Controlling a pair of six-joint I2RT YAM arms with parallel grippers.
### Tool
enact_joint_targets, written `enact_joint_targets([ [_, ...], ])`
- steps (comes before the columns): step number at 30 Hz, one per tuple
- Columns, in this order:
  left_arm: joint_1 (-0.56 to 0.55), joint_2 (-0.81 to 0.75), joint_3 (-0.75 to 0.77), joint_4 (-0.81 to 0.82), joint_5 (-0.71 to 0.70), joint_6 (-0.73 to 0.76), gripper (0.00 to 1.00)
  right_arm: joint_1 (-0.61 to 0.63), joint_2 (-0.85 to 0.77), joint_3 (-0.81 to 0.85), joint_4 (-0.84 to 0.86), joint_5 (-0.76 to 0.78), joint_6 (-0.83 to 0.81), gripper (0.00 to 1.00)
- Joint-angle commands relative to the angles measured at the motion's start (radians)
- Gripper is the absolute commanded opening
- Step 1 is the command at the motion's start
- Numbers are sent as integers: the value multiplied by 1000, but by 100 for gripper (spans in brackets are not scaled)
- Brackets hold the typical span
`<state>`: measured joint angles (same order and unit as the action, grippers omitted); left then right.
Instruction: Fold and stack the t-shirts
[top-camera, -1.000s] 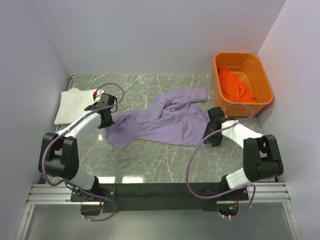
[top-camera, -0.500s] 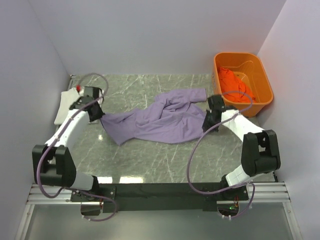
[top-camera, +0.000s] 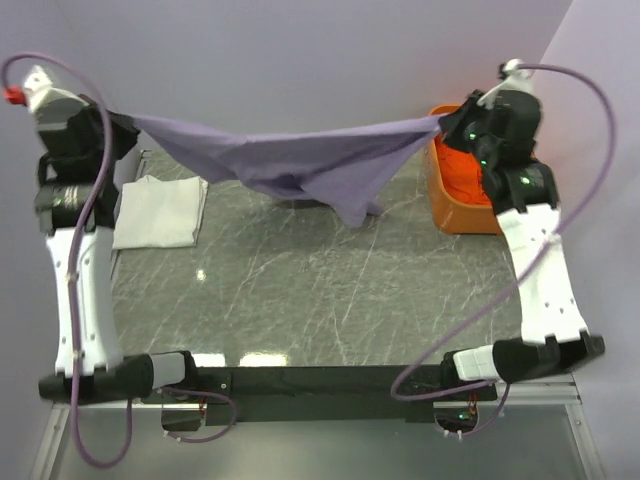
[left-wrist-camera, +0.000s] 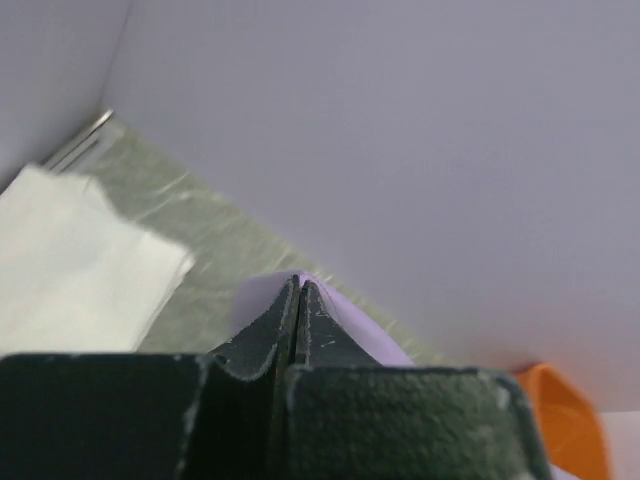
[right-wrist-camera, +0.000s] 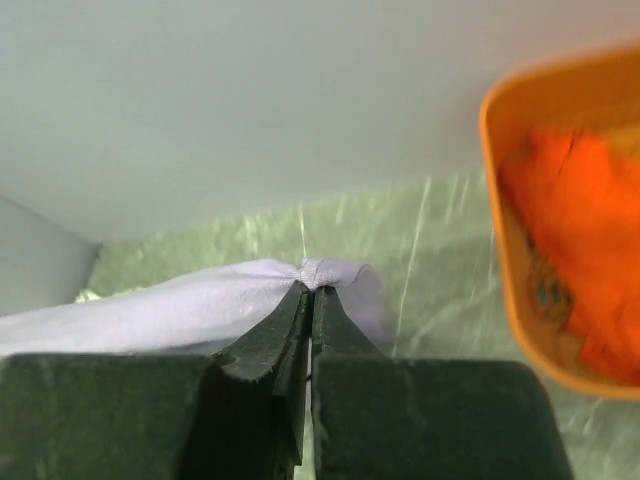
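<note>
The lavender-purple t-shirt (top-camera: 290, 160) hangs stretched in the air between both raised arms, sagging in the middle above the table. My left gripper (top-camera: 128, 120) is shut on its left end; in the left wrist view the cloth (left-wrist-camera: 350, 320) shows behind the closed fingertips (left-wrist-camera: 298, 285). My right gripper (top-camera: 440, 122) is shut on the right end, with bunched cloth (right-wrist-camera: 240, 300) at its tips (right-wrist-camera: 312, 290). A folded white t-shirt (top-camera: 160, 212) lies flat at the table's left. The bright orange t-shirt (right-wrist-camera: 585, 240) lies crumpled in the tub.
An orange plastic tub (top-camera: 462, 215) stands at the back right of the marble table (top-camera: 330, 290), partly hidden by my right arm. Walls close in the left, back and right sides.
Both arms have swung up from the table, lifting the lavender shirt off the surface and stretching it between them. My right gripper closed on the shirt's right edge before the lift.
</note>
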<state>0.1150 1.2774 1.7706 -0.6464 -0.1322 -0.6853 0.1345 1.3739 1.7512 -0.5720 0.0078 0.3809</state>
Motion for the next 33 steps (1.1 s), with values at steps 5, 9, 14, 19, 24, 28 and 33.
enact_joint_targets([
  [5,6,-294,73,132,-84,-33,1,-21,-291,-1,103,27,-169,0],
  [9,6,-357,116,122,-89,-4,1,-19,-420,-56,138,-2,-212,0],
  [14,6,-382,211,97,-122,38,1,-19,-499,-65,113,-22,-261,0],
  [19,5,-329,288,80,-98,95,1,-21,-503,-62,80,-52,-275,0],
  [24,6,-241,219,96,-29,130,1,-21,-448,-94,54,-103,-269,0],
  [28,6,-141,122,148,32,144,1,-19,-359,-125,23,-111,-258,1],
  [33,-4,45,-37,288,183,115,1,-21,-186,-225,69,-75,-232,1],
])
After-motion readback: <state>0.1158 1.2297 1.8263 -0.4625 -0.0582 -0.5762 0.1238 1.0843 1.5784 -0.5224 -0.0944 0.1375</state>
